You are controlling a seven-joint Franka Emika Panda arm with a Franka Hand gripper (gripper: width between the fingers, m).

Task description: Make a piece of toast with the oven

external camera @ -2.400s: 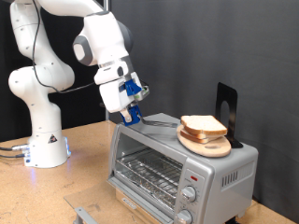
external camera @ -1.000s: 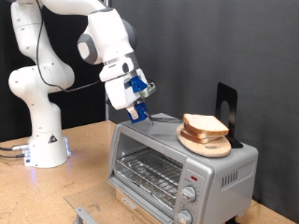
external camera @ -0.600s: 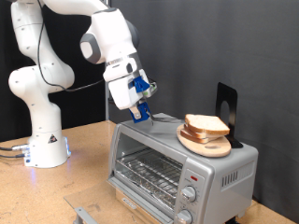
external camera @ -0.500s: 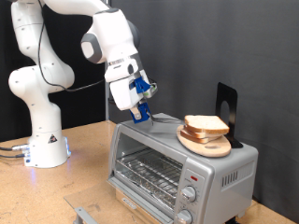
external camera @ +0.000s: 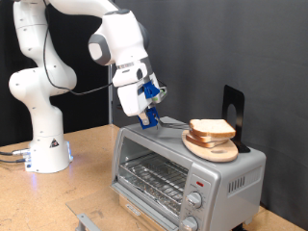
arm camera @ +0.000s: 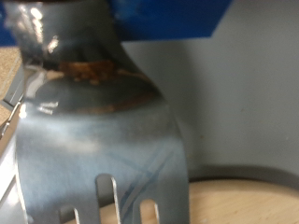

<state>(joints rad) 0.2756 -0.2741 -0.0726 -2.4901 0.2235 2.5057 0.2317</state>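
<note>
Atop the oven [external camera: 183, 164] — toast [external camera: 212, 128] beside claw [external camera: 147, 119] gripping a spatula [arm camera: 98, 140].

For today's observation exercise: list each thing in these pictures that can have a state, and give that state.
Oven: door open, rack bare.
Bread: on the wooden plate on the oven's top, not in the oven.
Gripper: above the oven's top, shut on a metal spatula.
Spatula: blade points towards the plate.

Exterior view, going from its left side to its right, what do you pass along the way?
Robot base → gripper, holding a metal spatula above the oven → piece of toast on the round wooden plate → black stand behind the plate.
</note>
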